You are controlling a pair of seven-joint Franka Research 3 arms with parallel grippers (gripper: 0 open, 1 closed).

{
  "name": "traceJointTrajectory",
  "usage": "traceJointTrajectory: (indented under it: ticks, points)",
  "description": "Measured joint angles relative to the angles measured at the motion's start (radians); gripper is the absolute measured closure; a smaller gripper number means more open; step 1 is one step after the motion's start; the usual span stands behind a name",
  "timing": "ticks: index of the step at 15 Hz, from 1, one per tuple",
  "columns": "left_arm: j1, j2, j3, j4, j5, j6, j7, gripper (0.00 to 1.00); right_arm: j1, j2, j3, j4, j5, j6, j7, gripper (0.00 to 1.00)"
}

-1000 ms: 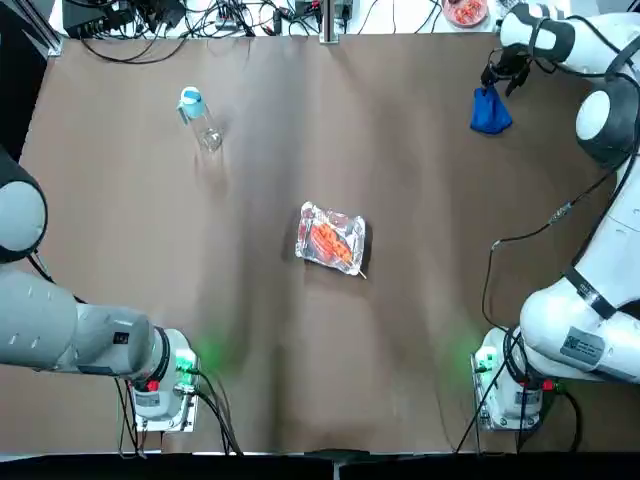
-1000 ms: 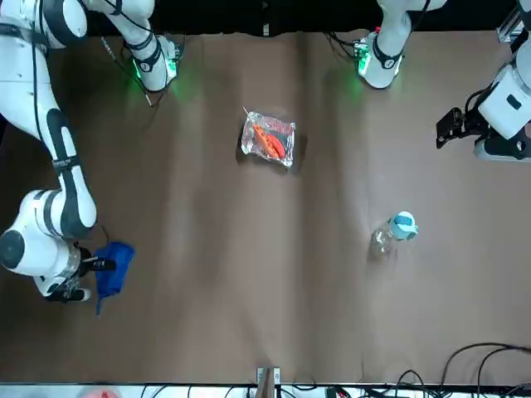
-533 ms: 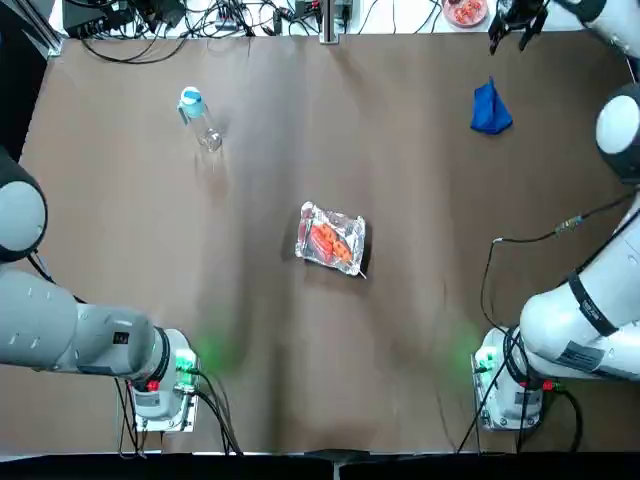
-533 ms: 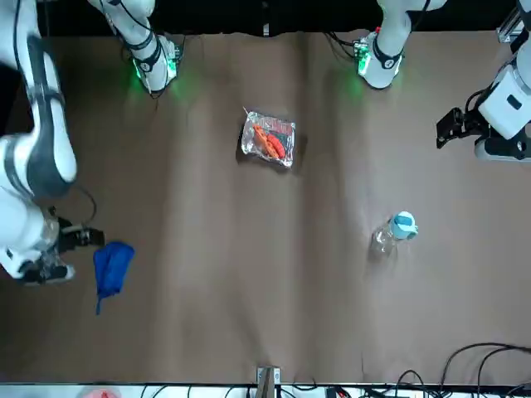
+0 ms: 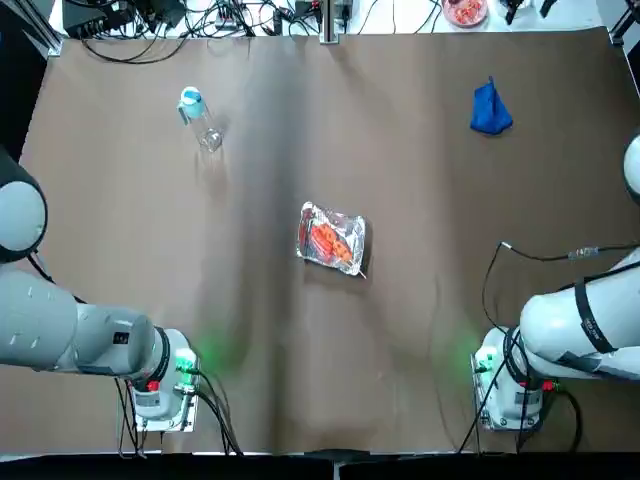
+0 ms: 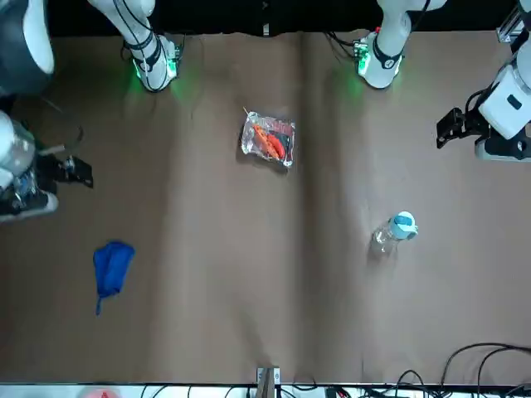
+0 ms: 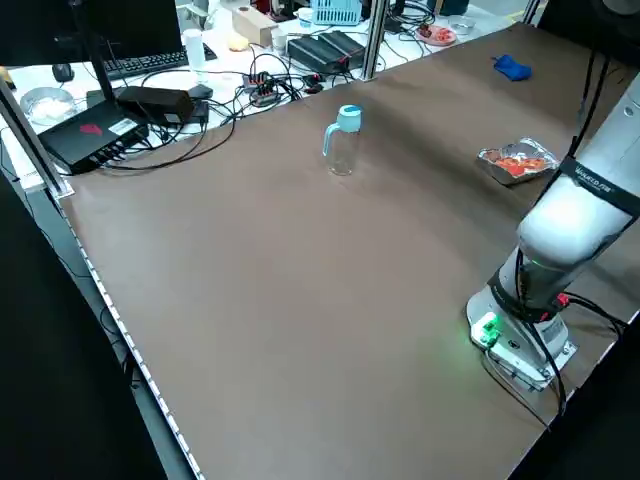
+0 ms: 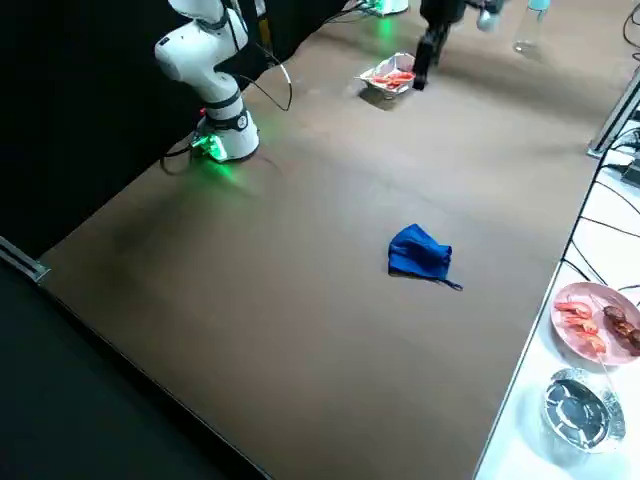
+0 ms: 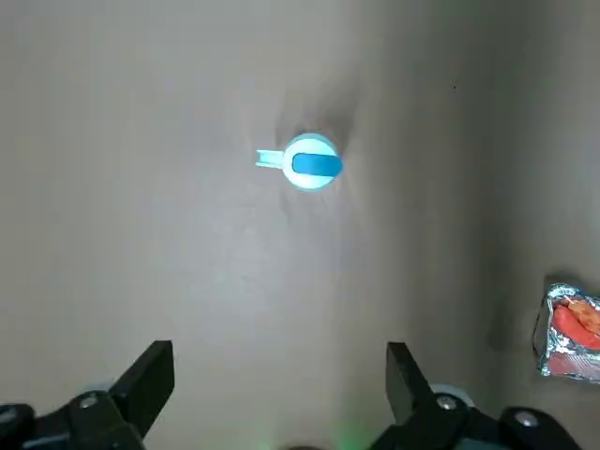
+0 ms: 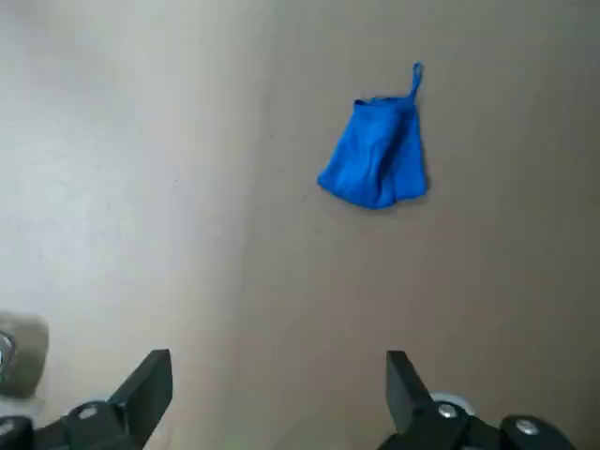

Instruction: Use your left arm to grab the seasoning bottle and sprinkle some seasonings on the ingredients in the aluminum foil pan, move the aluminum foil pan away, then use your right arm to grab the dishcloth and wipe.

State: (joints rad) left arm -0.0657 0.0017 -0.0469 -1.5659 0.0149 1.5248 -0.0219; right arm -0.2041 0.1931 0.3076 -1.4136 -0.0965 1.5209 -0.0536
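The seasoning bottle [image 5: 200,118], clear with a light blue cap, stands upright at the far left of the table. My left gripper [image 9: 278,375] hangs open high above and beside it, holding nothing, and shows at the table's side [image 6: 446,131] in the front view. The aluminum foil pan [image 5: 306,214] sits mid-table with orange-red ingredients [image 5: 330,242] inside. The blue dishcloth [image 5: 490,110] lies crumpled at the far right. My right gripper [image 10: 278,380] is open and empty, raised well above the dishcloth [image 10: 378,159] and off to one side [image 6: 76,171].
A small round dish with red food [image 5: 466,10] and a metal bowl [image 8: 578,405] stand on the white ledge beyond the far right edge. Cables and boxes [image 7: 130,110] line the far side. Green-lit arm bases [image 5: 170,372] [image 5: 505,385] occupy the near corners.
My right gripper has pulled away from the dishcloth, rising and swinging off past the table's edge. The cloth stays where it lay. Left arm, bottle and pan have not moved.
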Motion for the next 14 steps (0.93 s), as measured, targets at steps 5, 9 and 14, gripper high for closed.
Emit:
traceJointTrajectory:
  ticks: [5,9,14]
  points:
    - [0.0,0.0,0.0,0.0,0.0,0.0,0.0,0.0,-0.002,-0.049,0.0,-0.037,0.018,-0.009,0.0,0.0]
    - [0.0,0.0,0.0,0.0,0.0,0.0,0.0,0.0,-0.04,-0.087,-0.004,-0.095,0.061,0.001,-0.025,0.0]
    - [0.0,0.0,0.001,0.0,0.0,0.0,0.0,0.0,0.198,-0.144,-0.24,-0.143,0.076,0.004,-0.038,0.0]
